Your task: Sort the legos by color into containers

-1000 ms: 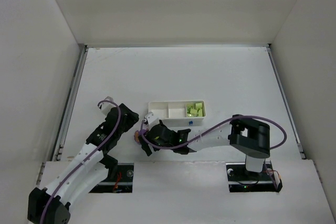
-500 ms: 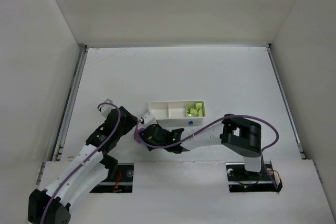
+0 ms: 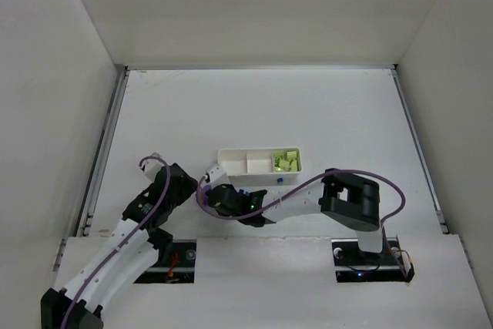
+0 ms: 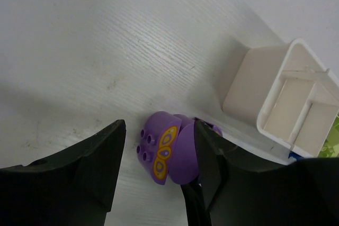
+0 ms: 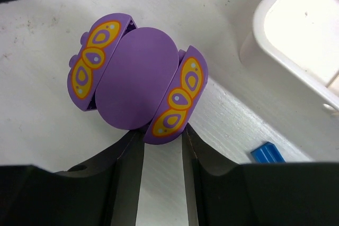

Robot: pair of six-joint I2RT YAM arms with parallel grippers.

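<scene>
White tabletop [image 4: 106, 35], purple-and-orange piece [image 4: 167, 154] beyond fingers of half-open, empty left claw [image 4: 159, 126]

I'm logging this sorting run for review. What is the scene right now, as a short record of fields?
purple piece: on table, near tray's left end
left gripper: open, fingers short of purple piece
right gripper: fingertips at purple piece's edge, grip unclear
tray: green pieces in right compartment
blue brick: on table beside tray
</scene>
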